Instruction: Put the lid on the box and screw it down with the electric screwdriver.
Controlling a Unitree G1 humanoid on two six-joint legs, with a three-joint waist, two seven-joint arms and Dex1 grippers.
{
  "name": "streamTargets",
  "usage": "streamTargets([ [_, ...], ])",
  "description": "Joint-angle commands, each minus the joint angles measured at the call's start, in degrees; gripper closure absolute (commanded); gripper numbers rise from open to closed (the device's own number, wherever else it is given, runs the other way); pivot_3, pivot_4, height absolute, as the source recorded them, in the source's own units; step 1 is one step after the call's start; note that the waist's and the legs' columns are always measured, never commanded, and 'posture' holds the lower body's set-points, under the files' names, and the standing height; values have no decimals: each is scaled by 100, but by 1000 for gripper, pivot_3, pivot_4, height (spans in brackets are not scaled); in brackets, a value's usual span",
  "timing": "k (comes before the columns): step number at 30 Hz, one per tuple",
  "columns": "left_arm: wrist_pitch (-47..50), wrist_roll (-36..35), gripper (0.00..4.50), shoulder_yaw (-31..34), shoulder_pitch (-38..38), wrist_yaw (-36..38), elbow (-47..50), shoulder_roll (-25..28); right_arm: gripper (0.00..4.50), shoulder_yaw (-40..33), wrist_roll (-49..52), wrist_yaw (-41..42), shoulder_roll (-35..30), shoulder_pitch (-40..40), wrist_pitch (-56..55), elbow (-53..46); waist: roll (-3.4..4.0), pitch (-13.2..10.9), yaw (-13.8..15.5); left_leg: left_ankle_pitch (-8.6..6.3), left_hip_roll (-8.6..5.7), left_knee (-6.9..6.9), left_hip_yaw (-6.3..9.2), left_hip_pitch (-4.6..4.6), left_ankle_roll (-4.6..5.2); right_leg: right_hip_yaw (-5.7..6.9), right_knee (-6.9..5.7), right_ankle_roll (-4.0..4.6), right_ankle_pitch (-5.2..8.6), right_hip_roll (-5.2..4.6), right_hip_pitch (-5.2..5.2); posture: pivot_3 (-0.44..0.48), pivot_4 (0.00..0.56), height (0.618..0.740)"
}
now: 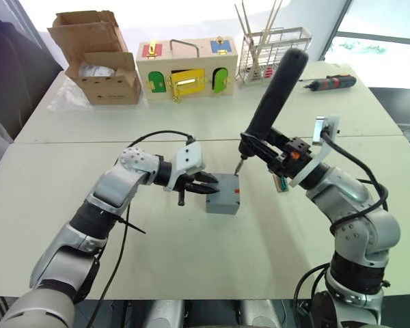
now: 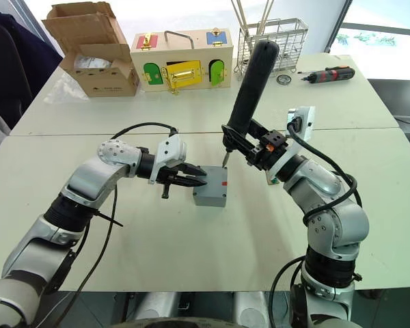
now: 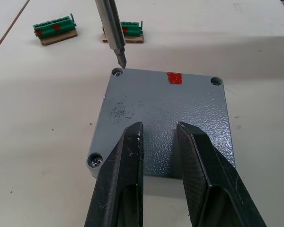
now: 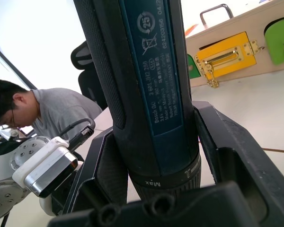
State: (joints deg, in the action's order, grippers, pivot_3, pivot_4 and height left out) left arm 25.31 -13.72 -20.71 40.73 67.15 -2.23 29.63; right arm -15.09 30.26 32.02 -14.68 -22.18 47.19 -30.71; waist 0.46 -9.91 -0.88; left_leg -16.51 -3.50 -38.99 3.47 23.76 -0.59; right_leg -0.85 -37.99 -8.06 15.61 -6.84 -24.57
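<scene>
The grey box [image 1: 224, 201] sits mid-table with the grey lid [image 3: 161, 113] lying on top of it; a red mark [image 3: 174, 78] shows at one edge. My left gripper [image 1: 206, 186] reaches in from the left, and its fingers [image 3: 128, 161] stand a narrow gap apart over the lid, holding nothing. My right gripper [image 1: 287, 156] is shut on the black electric screwdriver [image 1: 277, 89], which is tilted with its handle up and to the right. Its metal bit [image 3: 114, 28] points down at the lid's corner screw hole [image 3: 117, 72], the tip just above it.
Along the table's far edge stand a cardboard box [image 1: 99, 58], a wooden box with coloured doors [image 1: 184, 72] and a wire rack [image 1: 270, 51]. A red-and-black screwdriver [image 1: 331, 83] lies far right. Green terminal blocks [image 3: 55, 34] lie to the right of the box. A person [image 4: 33, 109] sits behind.
</scene>
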Motion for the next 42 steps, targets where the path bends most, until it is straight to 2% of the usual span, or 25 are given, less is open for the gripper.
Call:
streamTargets([
  [1, 16, 60, 3424, 24, -85, -23, 48, -10, 2630, 26, 172, -40, -89, -27, -325, -68, 0, 0, 0, 0, 0, 0, 0, 0, 0, 0, 0, 0, 0, 0, 1, 0, 150, 731],
  [17, 88, 56, 3424, 13, -174, -72, 241, -20, 2630, 604, -66, -164, -346, 288, -1096, 331, -1, 1, -5, 0, 0, 0, 0, -2, 1, 1, 1, 0, 0, 0, 2, 0, 150, 731],
  [23, 141, 109, 3424, -69, -236, -112, 323, -39, 2630, 1258, -315, 163, -734, 609, -1360, 253, -7, 5, 0, -4, 1, 1, 1, -18, 6, 1, 3, 0, 0, 1, 19, 0, 150, 731],
  [32, 139, 325, 3424, -253, -328, -183, 301, -44, 2630, 1902, -676, 298, -925, 892, -1652, 567, -71, 90, -4, -14, 14, 6, 1, -50, 25, 3, 48, 1, 2, 17, 61, 0, 150, 731],
  [34, 131, 382, 3424, -286, -359, -189, 253, -50, 2630, 1977, -752, 330, -910, 925, -1710, 756, -72, 91, 0, -20, 19, 15, 2, -71, 34, 6, 75, 1, 2, 19, 91, 0, 150, 731],
  [37, 115, 395, 3424, -290, -389, -206, 241, -46, 2630, 2018, -821, 357, -931, 959, -1802, 890, -85, 119, 5, -45, 22, 55, 1, -158, 75, 6, 100, 2, 4, 17, 169, 0, 150, 731],
  [42, 154, 389, 3424, -267, -391, -216, 259, -38, 2630, 2008, -868, 398, -949, 1012, -1930, 1062, -93, 141, 8, -45, 24, 96, 1, -223, 75, 5, 118, 2, 7, 17, 217, 0, 150, 731],
])
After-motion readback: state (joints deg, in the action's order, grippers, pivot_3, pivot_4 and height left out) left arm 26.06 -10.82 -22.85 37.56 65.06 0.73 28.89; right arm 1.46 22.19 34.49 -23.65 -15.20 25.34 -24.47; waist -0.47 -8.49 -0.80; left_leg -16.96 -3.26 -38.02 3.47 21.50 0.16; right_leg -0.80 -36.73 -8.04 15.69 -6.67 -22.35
